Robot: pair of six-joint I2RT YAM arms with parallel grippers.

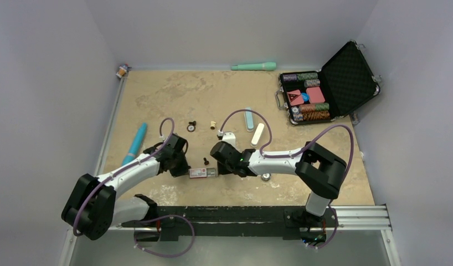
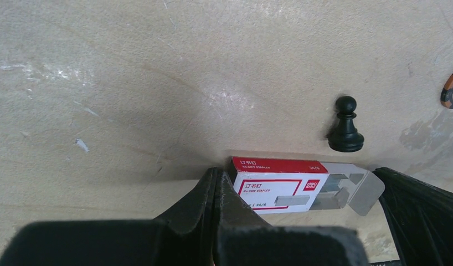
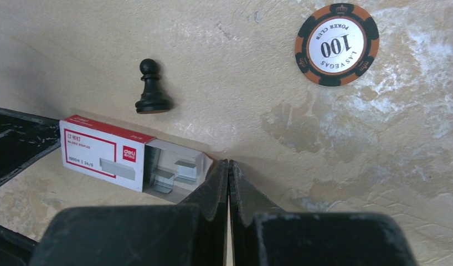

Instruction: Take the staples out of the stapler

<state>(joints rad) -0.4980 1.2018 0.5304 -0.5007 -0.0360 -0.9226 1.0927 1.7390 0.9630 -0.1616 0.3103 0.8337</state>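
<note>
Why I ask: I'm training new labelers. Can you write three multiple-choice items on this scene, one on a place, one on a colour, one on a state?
1. Where does the staple box lie?
A. Between the left pincer and the right pincer
B. Inside a bowl
C. On top of a book

2. What colour is the chess pawn beside the box?
A. White
B. Red
C. Black

3. How is the box end nearest the right pincer?
A. Taped shut
B. Open, staples showing
C. Crushed flat

Answers:
1 A: each wrist view shows the box just ahead of that pincer's closed tips.
2 C: it looks black in both wrist views.
3 B: the flap hangs open and grey strips show inside.
</note>
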